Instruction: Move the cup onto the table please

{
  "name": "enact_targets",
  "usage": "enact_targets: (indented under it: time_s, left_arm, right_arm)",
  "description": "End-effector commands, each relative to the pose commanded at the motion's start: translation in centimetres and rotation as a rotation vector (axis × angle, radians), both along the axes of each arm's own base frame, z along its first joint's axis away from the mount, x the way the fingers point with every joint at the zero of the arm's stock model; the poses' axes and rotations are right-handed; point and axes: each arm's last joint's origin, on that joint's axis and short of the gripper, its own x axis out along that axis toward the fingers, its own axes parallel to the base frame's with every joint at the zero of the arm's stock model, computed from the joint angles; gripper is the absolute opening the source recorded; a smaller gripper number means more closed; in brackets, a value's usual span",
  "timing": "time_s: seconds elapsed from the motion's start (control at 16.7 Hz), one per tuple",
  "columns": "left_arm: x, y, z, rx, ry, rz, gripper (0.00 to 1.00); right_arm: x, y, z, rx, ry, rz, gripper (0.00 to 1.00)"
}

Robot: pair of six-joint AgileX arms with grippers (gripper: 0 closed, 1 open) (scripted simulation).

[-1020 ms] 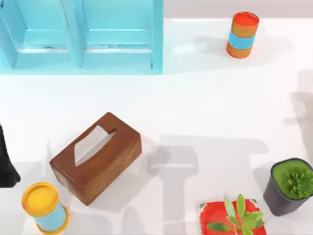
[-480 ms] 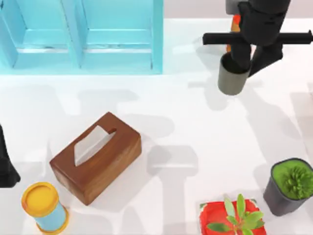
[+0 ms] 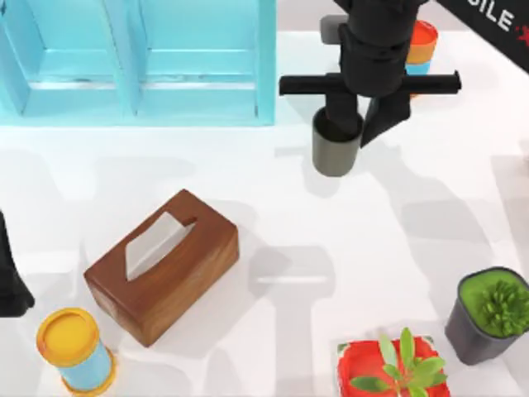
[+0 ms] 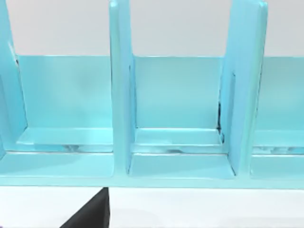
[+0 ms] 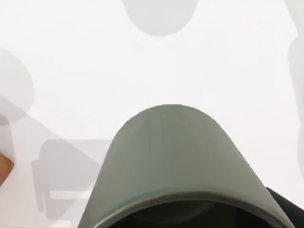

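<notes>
The cup (image 3: 335, 150) is gripped at its rim by the right pincer (image 3: 360, 128), one finger reaching inside the mouth and the other pressed on the outer wall, so that the cup hangs upright below the wrist and cannot tip. It is held above the bench (image 3: 347, 215) in the far middle-right area, just off the right end of the light blue shelf cabinet (image 3: 136, 62) and near the orange can (image 3: 421, 45), which is partly hidden behind the arm. In the right wrist view the cup's grey wall (image 5: 175, 152) is seen close below the camera, with bare white bench surface beyond it. Whether the cup's base touches the bench cannot be told; a shadow lies just beside it, which suggests it is low or nearly down. The open stretch of bench below is judged a sound place for setting down, being well apart from the wooden tissue box (image 3: 161, 265), the yellow can (image 3: 73, 349), the dark plant pot (image 3: 489, 314) and the red planter (image 3: 388, 368). The left arm (image 3: 10, 273) is parked at the left edge of the bench; its wrist camera faces the cabinet's compartments (image 4: 175, 114), and the state of its pincer cannot be told.
</notes>
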Motion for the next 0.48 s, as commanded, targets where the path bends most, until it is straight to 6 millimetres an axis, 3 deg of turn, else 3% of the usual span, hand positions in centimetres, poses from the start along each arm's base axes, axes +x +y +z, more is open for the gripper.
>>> enact_targets:
  time_s: [0.24, 0.48]
  left_arm:
    - [0.0, 0.0, 0.0, 0.000, 0.000, 0.000, 1.00]
    - [0.0, 0.0, 0.0, 0.000, 0.000, 0.000, 1.00]
  right_arm:
    - [0.2, 0.1, -1.0, 0.002, 0.001, -0.003, 0.00]
    - [0.3, 0.6, -4.6, -0.003, 0.004, -0.002, 0.00]
